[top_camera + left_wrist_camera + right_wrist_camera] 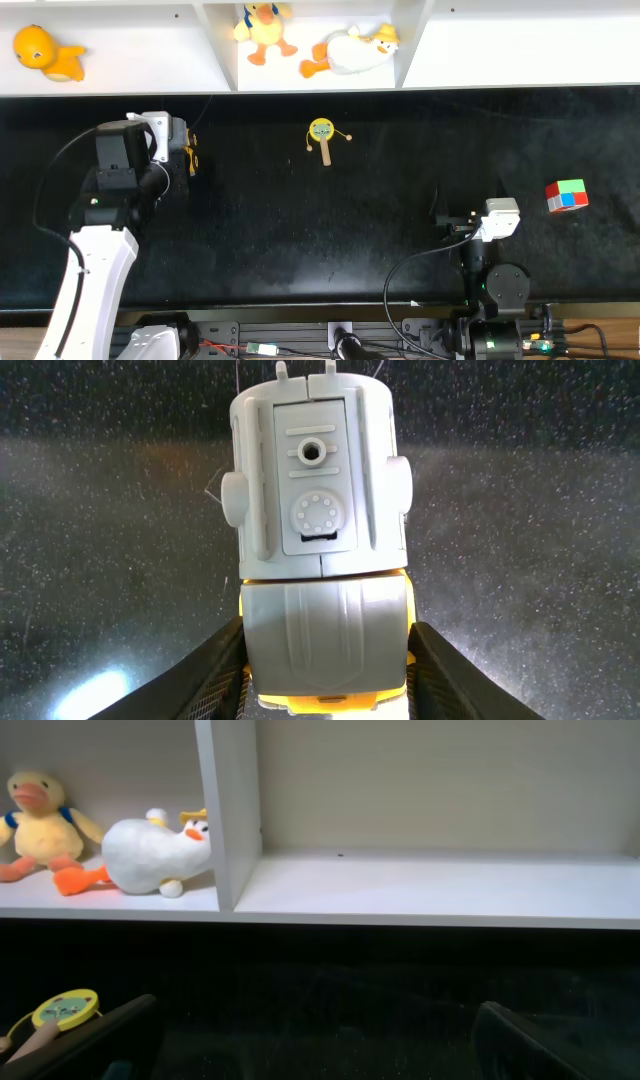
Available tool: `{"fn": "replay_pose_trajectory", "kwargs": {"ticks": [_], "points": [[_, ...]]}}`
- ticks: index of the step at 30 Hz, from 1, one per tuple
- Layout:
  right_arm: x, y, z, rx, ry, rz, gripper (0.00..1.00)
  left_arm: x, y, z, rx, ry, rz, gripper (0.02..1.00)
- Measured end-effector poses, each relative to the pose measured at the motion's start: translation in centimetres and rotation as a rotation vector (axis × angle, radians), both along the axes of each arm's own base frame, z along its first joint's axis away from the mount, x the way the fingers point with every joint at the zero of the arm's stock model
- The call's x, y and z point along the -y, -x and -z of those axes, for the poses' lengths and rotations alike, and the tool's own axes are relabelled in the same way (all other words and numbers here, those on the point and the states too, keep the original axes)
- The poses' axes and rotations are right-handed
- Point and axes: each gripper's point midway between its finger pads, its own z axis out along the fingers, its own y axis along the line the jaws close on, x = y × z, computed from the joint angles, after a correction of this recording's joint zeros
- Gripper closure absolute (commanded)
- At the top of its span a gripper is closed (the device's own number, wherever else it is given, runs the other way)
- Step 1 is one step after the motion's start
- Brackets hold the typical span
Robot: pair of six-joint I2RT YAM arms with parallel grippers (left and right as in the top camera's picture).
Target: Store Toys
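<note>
Firmly, the left gripper (326, 665) pinches the toy truck (320, 510) by its flanks: hard, light, slippery plastic, likely. Right gripper (320, 1040) stands spread.

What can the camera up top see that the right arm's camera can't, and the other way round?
From above: the orange duck, the colour cube and the left gripper clamping a grey and yellow toy. From the right wrist: the back wall of the right shelf compartment. Both: the yellow duck, the white goose and the little rattle drum.
</note>
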Motion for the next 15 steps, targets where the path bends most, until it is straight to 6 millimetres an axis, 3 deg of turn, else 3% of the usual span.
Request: {"fn": "replay_pose_trajectory", "kwargs": {"ticks": [6, 15], "points": [[0.0, 0.0, 0.0, 0.000, 0.000, 0.000, 0.007, 0.0, -0.4, -0.2, 0.001, 0.000, 0.000, 0.656], [0.0, 0.0, 0.0, 0.000, 0.000, 0.000, 0.005, -0.2, -4.9, -3.8, 0.070, -0.003, 0.000, 0.656]]}}
